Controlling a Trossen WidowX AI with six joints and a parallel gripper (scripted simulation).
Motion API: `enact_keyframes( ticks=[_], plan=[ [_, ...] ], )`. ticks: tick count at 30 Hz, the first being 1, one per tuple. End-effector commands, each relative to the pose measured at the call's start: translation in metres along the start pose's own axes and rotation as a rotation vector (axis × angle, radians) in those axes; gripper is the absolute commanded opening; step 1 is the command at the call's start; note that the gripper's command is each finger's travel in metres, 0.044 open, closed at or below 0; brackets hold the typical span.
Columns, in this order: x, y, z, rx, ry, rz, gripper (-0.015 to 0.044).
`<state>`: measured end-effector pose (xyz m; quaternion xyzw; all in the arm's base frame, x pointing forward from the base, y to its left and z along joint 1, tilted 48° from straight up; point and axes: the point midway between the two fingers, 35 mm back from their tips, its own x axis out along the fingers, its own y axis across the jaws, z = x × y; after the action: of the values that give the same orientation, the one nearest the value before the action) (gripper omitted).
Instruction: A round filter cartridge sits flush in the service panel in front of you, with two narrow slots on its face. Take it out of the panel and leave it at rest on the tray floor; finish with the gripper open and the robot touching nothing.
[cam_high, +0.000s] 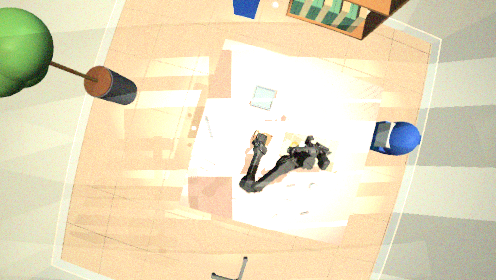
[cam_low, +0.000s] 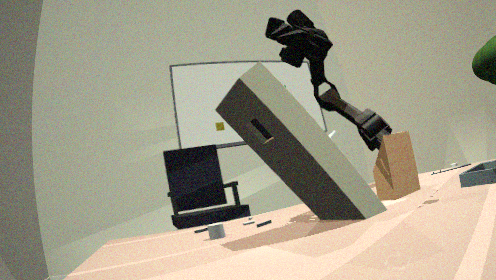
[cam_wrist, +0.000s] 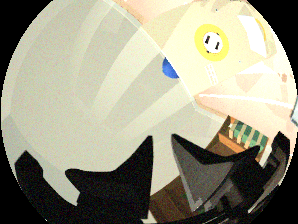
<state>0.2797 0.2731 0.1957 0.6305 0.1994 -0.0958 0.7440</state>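
Observation:
The cartridge shows in the wrist view as a yellow ring (cam_wrist: 199, 44) around a white face with two dark slots. It sits in the cream face of the service panel (cam_wrist: 192, 67) (cam_low: 300, 170), which leans steeply in the exterior view. My gripper (cam_wrist: 161, 138) is open by a narrow gap, with nothing between its fingertips. It hangs in the air above the panel, clear of the cartridge, which lies beyond the fingertips in the wrist view. In the top view the arm hides part of the panel. The tray (cam_high: 253, 95) (cam_low: 475, 179) stands apart from the panel, its floor empty in the top view.
The arm rises from a wooden block (cam_low: 402, 170) beside the panel. A small grey cylinder (cam_low: 216, 231) and thin dark pieces lie on the table behind the panel. A blue chair (cam_high: 404, 138) stands past the table's right edge. A shelf (cam_high: 362, 27) stands beyond the table.

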Motion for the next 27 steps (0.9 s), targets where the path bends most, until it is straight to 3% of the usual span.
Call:
enact_keyframes(
  ticks=[1,7,27],
  plan=[
    [0.017,-0.059,0.047,0.162,-0.242,-0.076,0.0088],
    [0.019,-0.1,0.092,0.293,-0.454,-0.062,0.0088],
    [0.03,-0.103,0.097,0.298,-0.46,-0.064,0.0088]
  ],
)
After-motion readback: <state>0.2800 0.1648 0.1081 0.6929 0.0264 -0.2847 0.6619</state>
